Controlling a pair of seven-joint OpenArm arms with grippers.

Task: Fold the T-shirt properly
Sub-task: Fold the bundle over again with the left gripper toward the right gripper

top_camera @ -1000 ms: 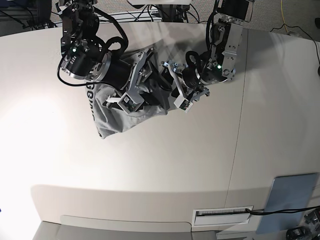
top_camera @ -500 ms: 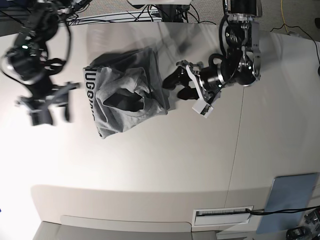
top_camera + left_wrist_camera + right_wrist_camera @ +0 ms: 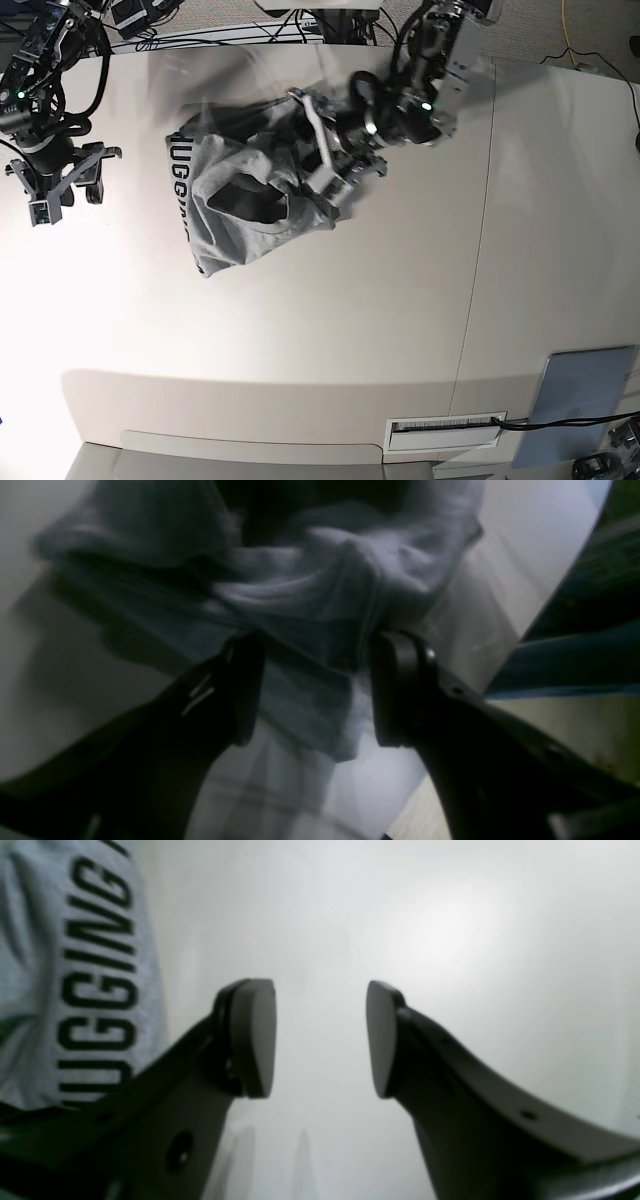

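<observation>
since half a second ago the left end effector (image 3: pixel 325 165) has swung from beside the t-shirt (image 3: pixel 240 200) onto its right edge, and the right end effector (image 3: pixel 60 195) has steadied at the desk's (image 3: pixel 330 330) left side. the left one's jaws stand wide, straddling bunched grey cloth without clamping it. the right one hangs open, empty. the t-shirt lies crumpled at the upper middle of the desk.

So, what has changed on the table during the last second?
The right gripper left the T-shirt and swung out to the base view's left, jaws open over bare table. The left gripper moved back onto the shirt's right edge, open jaws around a fold. The crumpled shirt hardly shifted.
</observation>
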